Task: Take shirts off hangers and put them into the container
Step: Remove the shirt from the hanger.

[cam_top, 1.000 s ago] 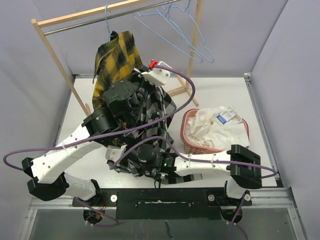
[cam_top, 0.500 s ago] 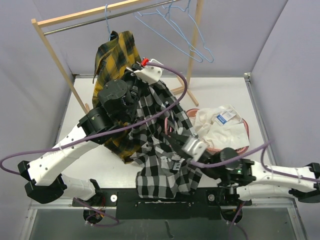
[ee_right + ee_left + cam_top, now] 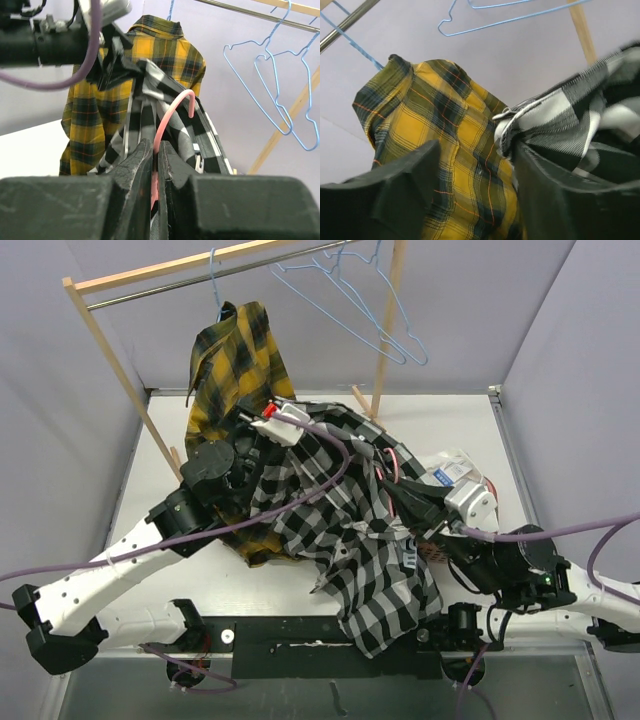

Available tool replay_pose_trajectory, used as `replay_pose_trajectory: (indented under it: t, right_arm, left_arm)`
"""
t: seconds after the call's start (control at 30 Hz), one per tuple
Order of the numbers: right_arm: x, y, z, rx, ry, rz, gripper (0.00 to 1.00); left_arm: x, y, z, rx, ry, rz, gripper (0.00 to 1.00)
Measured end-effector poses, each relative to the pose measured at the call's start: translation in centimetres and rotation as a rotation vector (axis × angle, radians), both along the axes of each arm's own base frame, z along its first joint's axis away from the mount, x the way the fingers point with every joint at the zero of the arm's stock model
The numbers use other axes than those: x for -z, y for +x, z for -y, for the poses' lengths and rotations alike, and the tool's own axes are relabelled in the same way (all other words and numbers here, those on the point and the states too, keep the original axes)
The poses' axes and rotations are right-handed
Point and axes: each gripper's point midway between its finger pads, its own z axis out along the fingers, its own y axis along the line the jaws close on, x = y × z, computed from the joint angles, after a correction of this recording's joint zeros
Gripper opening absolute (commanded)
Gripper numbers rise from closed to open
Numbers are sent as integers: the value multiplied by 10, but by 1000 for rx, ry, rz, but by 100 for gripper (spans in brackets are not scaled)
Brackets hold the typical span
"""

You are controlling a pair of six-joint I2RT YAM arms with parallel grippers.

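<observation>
**Colleague:** What is the biggest thing on your screens?

**Me:** The wooden rack (image 3: 113,358) at the back of the table. After it comes the black-and-white check shirt (image 3: 345,530). It is off the rail and spread between my two arms, and its lower part reaches the near edge of the table.

**Colleague:** And the other shirts?

**Me:** The yellow plaid shirt (image 3: 235,355) hangs on the rail, and empty light blue hangers (image 3: 510,21) hang farther along it. The check shirt hides most of the pink container (image 3: 430,548). The white shirt (image 3: 452,468) lies inside it.

**Colleague:** Your tools?

**Me:** My left gripper (image 3: 475,150) has its jaws apart. The check cloth lies against one finger and nothing is between them. My right gripper (image 3: 156,145) is closed on the wire of the pink hanger (image 3: 184,93), whose hook rises just beside the check cloth.
</observation>
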Motion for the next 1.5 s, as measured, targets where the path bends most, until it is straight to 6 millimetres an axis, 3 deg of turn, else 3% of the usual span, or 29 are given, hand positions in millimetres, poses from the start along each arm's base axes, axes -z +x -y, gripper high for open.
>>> replay_pose_trajectory:
  t: [0.23,0.47,0.67,0.77,1.03,1.27,1.4,1.5]
  right_arm:
    - [-20,3,-25,0,-41,-8,0]
    - [-22,-3,-52,-66,-95,-31,0]
    - [-38,-8,-50,-103,-70,-51,0]
    - [-49,-11,-48,-121,-41,-70,0]
    - [-66,-27,-58,-231,-12,-151,0]
    - [-56,-42,-73,-330,-39,-215,0]
    - [-54,-49,-76,-369,-39,-240,0]
    - [-57,-52,-76,-387,-27,-253,0]
  left_arm:
    - [30,-15,7,122,-11,-8,87]
    - [40,-47,19,348,-65,26,89]
    - [24,-76,32,535,-121,93,88]
    - [28,-86,42,613,-135,106,88]
    - [45,-96,73,758,-162,83,88]
    - [45,-98,90,823,-190,81,84]
    - [46,-100,98,852,-197,74,76]
    - [48,-101,103,873,-197,69,62]
